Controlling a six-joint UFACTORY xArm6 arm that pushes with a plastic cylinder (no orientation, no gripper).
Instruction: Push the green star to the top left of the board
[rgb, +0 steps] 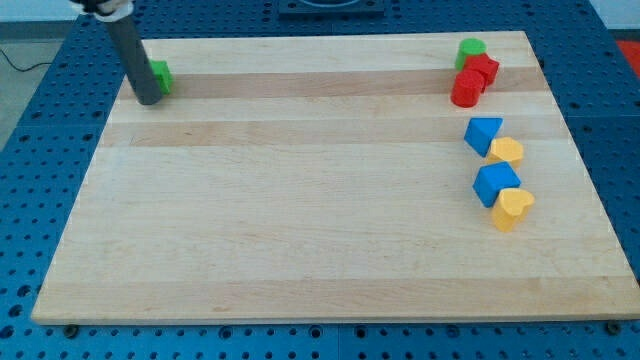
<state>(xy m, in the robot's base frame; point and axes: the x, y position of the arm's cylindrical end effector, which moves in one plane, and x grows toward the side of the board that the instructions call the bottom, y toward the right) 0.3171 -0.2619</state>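
Observation:
The green star (160, 75) lies near the board's top left corner, mostly hidden behind my rod. My tip (148, 99) rests on the board just at the star's left and lower side, touching or almost touching it. The wooden board (300, 200) fills most of the view.
At the view's top right stand a green cylinder (471, 50), a red block (483, 70) and a red cylinder (465, 89). Below them on the right lie a blue triangle (483, 134), a yellow block (507, 152), a blue cube (495, 183) and a yellow heart (513, 207).

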